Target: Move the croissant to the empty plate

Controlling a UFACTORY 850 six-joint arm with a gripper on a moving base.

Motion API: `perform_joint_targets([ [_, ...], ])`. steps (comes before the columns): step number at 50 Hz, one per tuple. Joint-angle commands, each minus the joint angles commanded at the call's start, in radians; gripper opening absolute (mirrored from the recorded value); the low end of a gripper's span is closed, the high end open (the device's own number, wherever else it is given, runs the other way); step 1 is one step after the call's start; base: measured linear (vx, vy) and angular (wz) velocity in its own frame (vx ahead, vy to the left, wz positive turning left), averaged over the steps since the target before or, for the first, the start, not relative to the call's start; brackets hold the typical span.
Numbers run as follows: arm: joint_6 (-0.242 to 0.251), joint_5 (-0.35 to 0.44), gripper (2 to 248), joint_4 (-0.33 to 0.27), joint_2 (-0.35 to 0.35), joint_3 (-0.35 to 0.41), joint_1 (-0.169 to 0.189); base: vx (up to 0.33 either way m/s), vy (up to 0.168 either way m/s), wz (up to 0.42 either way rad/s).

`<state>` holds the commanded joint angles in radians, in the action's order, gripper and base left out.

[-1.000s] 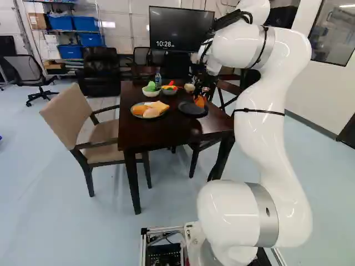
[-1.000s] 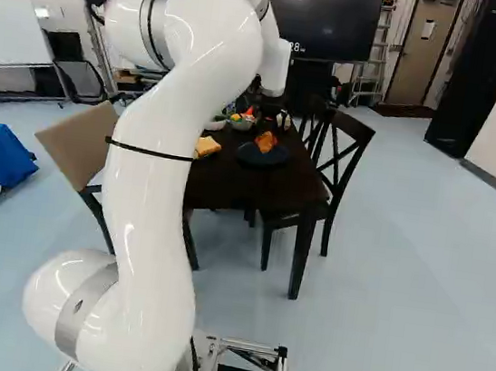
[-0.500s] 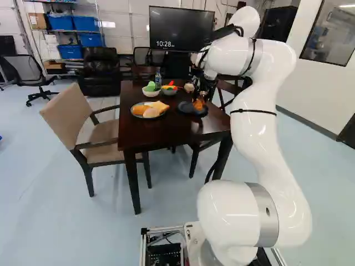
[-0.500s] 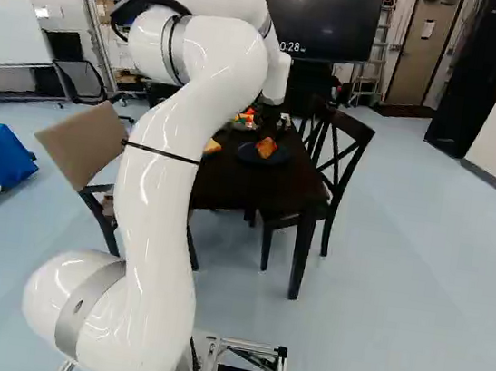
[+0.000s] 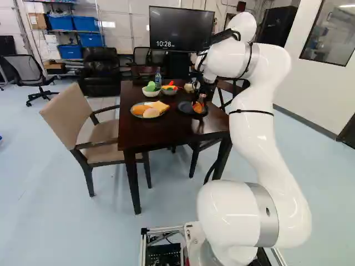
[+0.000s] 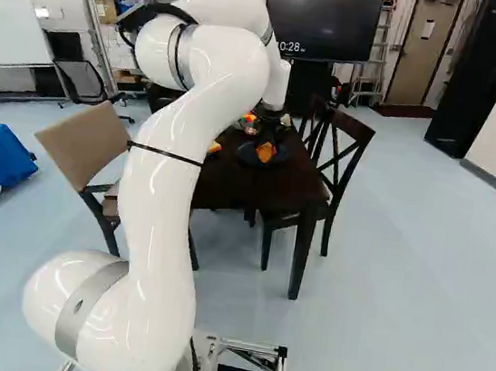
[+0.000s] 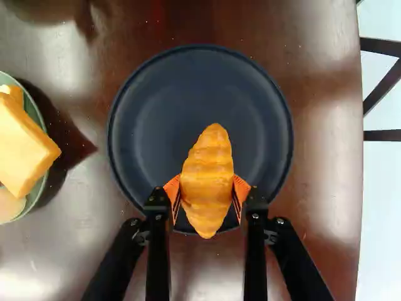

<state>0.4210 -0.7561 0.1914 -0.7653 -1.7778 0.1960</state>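
Note:
My gripper [image 5: 202,98] is at the dark plate in the left base view, pointing down with the croissant [image 5: 197,107] at its tips. The wrist view shows the gripper [image 7: 207,193] shut on the orange-brown croissant [image 7: 207,169], an orange pad pressed to each side. Beneath it is the round dark plate [image 7: 200,81], holding nothing else; the croissant lies over the part of the plate nearest the fingers. Whether it touches the plate I cannot tell. In the right base view the same plate [image 6: 247,155] is partly hidden by the gripper and croissant.
A plate of bread and other food [image 5: 148,110] is beside the dark plate. Farther back on the table [image 5: 161,133] stand a white bowl [image 5: 151,93], a grey bowl [image 5: 170,90] and a bottle [image 5: 158,79]. Chairs flank the table, one beige [image 5: 83,119], one dark [image 6: 343,161].
The arm has shifted against its lowest joint, and the gripper has come down closer to the dark plate, carrying the croissant with it. The base has stayed put.

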Motion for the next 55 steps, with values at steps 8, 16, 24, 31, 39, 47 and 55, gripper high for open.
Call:
perform_joint_targets([
  [8, 0.000, 0.000, 154, 0.000, 0.000, 0.000, 0.000, 0.000, 0.000, 0.000],
  [16, 0.000, 0.000, 186, 0.000, 0.000, 0.000, 0.000, 0.000, 0.000, 0.000],
  [24, 0.000, 0.000, 247, 0.000, 0.000, 0.000, 0.000, 0.000, 0.000, 0.000],
  [31, 0.000, 0.000, 247, 0.000, 0.007, 0.002, 0.000, 0.000, 0.000, 0.000],
  [39, 0.000, -0.002, 247, 0.000, 0.025, 0.007, 0.000, 0.000, 0.000, 0.000],
  [47, 0.000, -0.005, 247, 0.000, 0.044, 0.012, 0.000, 0.000, 0.000, 0.000],
  [55, 0.000, -0.006, 247, 0.000, 0.063, 0.016, 0.000, 0.000, 0.000, 0.000],
])
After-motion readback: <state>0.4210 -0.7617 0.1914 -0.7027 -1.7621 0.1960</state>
